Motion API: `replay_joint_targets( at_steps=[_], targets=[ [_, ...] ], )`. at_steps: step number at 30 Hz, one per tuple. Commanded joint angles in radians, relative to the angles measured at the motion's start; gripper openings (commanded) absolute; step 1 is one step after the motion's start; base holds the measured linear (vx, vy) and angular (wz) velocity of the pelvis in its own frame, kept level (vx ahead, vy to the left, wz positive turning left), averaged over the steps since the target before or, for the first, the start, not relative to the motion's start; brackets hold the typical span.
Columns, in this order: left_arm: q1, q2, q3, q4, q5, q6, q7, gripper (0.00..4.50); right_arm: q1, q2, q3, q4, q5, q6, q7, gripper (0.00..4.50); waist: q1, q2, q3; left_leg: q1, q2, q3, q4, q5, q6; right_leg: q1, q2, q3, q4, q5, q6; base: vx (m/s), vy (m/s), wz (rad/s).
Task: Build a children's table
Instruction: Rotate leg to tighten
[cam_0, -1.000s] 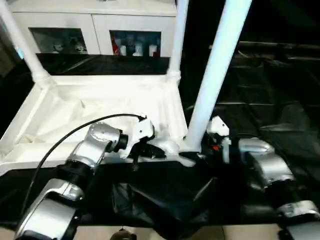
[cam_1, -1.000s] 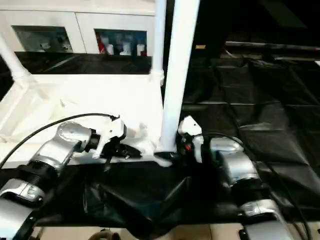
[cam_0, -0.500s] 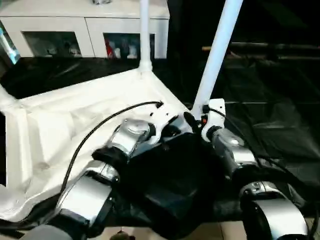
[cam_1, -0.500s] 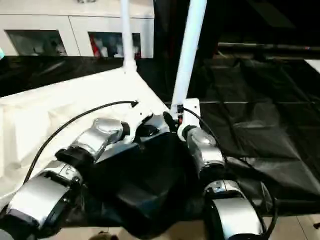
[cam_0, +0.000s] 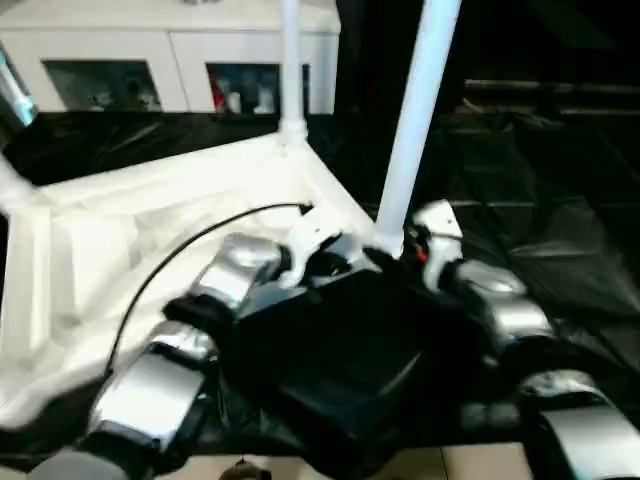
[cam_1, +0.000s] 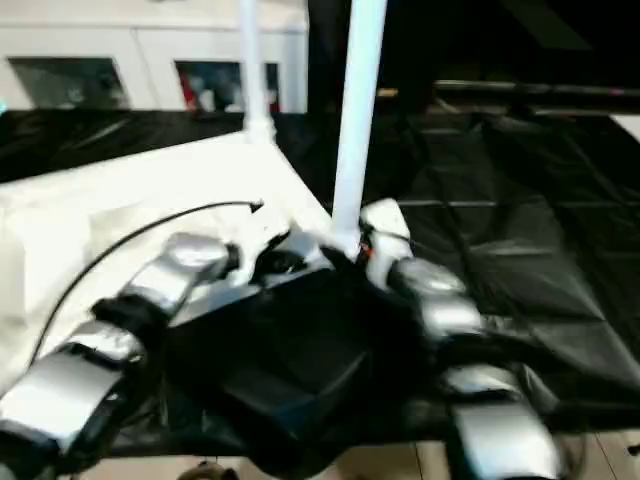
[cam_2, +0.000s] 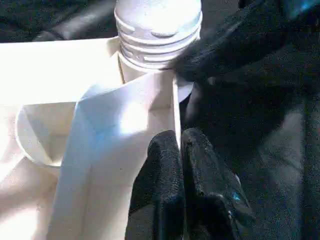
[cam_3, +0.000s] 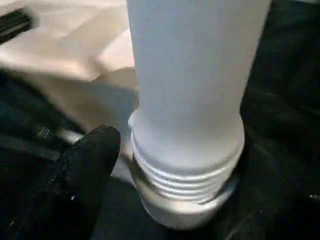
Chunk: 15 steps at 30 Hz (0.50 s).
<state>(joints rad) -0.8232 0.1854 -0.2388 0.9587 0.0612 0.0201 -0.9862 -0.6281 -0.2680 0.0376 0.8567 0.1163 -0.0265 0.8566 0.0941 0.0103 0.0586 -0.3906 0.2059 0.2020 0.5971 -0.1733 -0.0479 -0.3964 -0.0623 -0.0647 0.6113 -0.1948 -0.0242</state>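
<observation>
- We see the tabletop (cam_0: 150, 200) lying underside up on black sheeting (cam_0: 560, 200), ribs and raised rim facing us.
- A near leg (cam_0: 410, 120) stands upright in the corner socket closest to both grippers; a far leg (cam_0: 291, 60) rises from the next corner.
- Our left gripper (cam_2: 181, 150) is clenched, its two black fingers pinching the rim wall between them just beside that socket.
- Our right gripper (cam_0: 415, 240) sits at the near leg's threaded base (cam_3: 185, 170); one finger (cam_3: 85, 170) shows beside the thread, and it is about half open.
- A white cabinet (cam_0: 180, 60) stands behind.
</observation>
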Motion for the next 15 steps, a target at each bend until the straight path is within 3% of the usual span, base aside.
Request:
replay_joint_targets(
  at_steps=[1,4,10,15],
  targets=[
    [0.014,0.011,-0.033,-0.067,-0.025,-0.038,-0.108,0.00,0.017,-0.025,0.043,-0.076,0.020,0.020,0.136,3.88,0.004,-0.001,-0.080,0.026,0.040,-0.019,-0.058,-0.119,0.096,0.055,-0.087,0.043,-0.054,0.021,-0.272,0.000,0.000,0.00],
    [0.050,0.058,-0.058,-0.124,-0.036,-0.040,-0.232,0.00,0.032,-0.079,0.052,-0.129,0.041,0.045,0.242,3.88,0.007,0.004,-0.078,0.027,0.043,-0.020,-0.060,-0.146,0.094,0.051,-0.088,0.044,-0.056,-0.013,-0.275,0.000,0.000,0.00],
    [0.065,0.075,-0.047,-0.161,-0.051,-0.025,-0.284,0.00,0.043,-0.102,0.071,-0.163,0.043,0.075,0.311,3.88,0.017,0.005,-0.075,0.035,0.046,-0.018,-0.064,-0.176,0.058,0.043,-0.087,0.045,-0.061,-0.067,-0.267,0.000,0.000,0.00],
    [0.070,0.089,-0.048,-0.186,-0.058,-0.013,-0.297,0.00,0.055,-0.101,0.096,-0.187,0.031,0.084,0.333,3.88,0.016,-0.002,-0.077,0.028,0.041,-0.019,-0.063,-0.157,0.054,0.048,-0.088,0.045,-0.058,-0.061,-0.256,0.000,0.000,0.00]
  ],
)
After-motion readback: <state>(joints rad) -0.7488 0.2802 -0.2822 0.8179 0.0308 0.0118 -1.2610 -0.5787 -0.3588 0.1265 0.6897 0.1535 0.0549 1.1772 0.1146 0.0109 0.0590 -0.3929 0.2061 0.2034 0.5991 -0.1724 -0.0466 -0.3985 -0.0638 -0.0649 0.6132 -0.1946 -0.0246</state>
